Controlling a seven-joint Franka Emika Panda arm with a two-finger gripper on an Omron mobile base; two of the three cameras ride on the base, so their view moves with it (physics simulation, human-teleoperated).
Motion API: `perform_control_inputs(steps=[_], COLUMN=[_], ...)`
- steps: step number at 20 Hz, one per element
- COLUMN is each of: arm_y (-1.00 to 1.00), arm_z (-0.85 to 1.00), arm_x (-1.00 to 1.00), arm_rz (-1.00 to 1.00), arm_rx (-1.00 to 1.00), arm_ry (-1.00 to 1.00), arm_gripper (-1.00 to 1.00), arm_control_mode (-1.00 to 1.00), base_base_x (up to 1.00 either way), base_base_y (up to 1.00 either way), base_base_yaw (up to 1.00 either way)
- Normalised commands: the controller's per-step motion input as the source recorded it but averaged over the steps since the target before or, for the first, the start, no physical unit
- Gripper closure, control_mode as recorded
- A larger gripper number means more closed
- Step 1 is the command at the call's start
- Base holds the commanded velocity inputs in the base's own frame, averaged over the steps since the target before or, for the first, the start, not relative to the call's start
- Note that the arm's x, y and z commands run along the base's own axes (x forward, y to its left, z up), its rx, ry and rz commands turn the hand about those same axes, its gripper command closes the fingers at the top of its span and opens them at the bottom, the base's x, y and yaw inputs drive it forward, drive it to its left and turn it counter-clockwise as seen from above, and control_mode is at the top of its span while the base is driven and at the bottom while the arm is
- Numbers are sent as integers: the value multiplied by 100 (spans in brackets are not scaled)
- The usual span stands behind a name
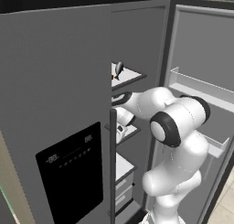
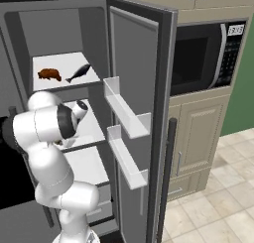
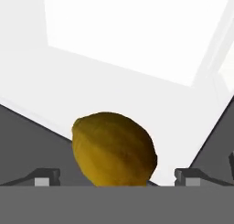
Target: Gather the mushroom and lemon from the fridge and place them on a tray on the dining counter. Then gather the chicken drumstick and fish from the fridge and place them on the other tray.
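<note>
Lemon (image 3: 114, 147) lies on a white fridge shelf (image 3: 137, 95), seen in the hand view between the two dark fingertips (image 3: 45, 176) of the gripper (image 3: 116, 177), which stand wide apart, one on each side of it and holding nothing. Whether either fingertip touches the skin cannot be told, though there seems to be a gap on both sides.

Taking the fridge (image 2: 89, 19) as the landmark: in the right base view the chicken drumstick (image 2: 49, 74) lies on its upper shelf toward the left, the fish (image 2: 78, 73) just to its right on the same shelf, and further right the open fridge door (image 2: 144, 88) with its two door bins (image 2: 126, 113). The arm (image 2: 47, 130) reaches into the middle shelf below those two items.

The step in hand looks like the grasp of the lemon. To do it well, I would judge that the hand should ease a little further forward so the fingertips bracket the widest part of the fruit, not its near end. The lemon is rounded and would likely squirt out of an off-centre pinch. Close squarely, then lift straight off the shelf before drawing back, minding the shelf above and the door bins on the way out.
</note>
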Motion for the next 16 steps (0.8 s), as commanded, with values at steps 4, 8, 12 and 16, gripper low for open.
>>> perform_control_inputs(steps=[4, 8, 12, 16], arm_y=[7, 2, 8, 12], arm_z=[-21, -20, -20, -24], arm_x=[11, 0, 2, 7], arm_rz=[-2, 0, -1, 0], arm_rx=[0, 0, 0, 0], arm_ry=[2, 0, 1, 5], arm_gripper=[-100, -100, 100, 100], arm_control_mode=[-100, -100, -100, -100], base_base_x=[0, 0, 0, 0], base_base_y=[0, 0, 0, 0], base_base_yaw=[0, 0, 0, 0])
